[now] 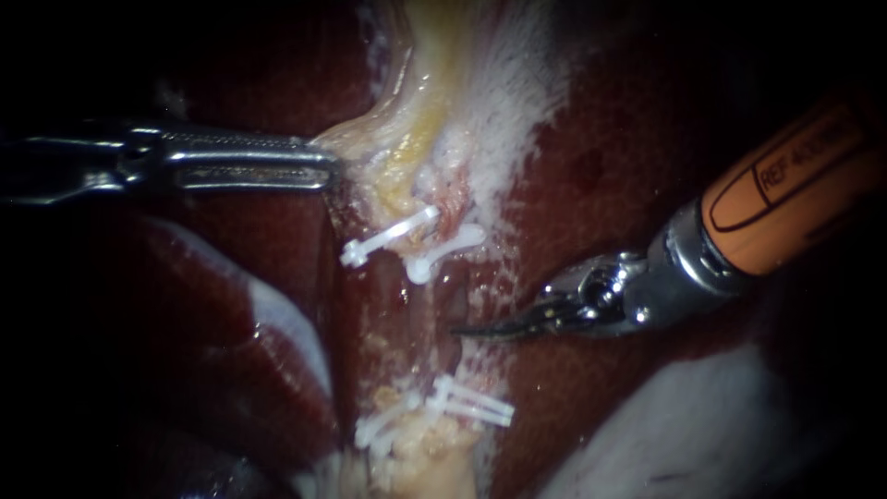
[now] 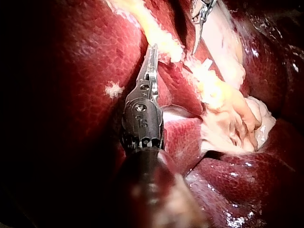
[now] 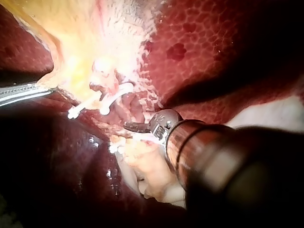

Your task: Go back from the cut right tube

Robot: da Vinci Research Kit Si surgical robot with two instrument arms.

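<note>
Since the right instrument (image 1: 485, 325) has its blades together beside the cut right tube (image 1: 451, 207) at the frame's centre, it should draw straight back rightward, clear of the clips (image 1: 388, 236). The left instrument (image 1: 319, 164), at left, clamps yellowish tissue (image 1: 397, 148); the tube's lower stump is in view.

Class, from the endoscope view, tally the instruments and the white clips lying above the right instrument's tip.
Instruments: 2 (left instrument, right instrument)
White clips above that tip: 2 (first clip, second clip)
Total: 4
</note>
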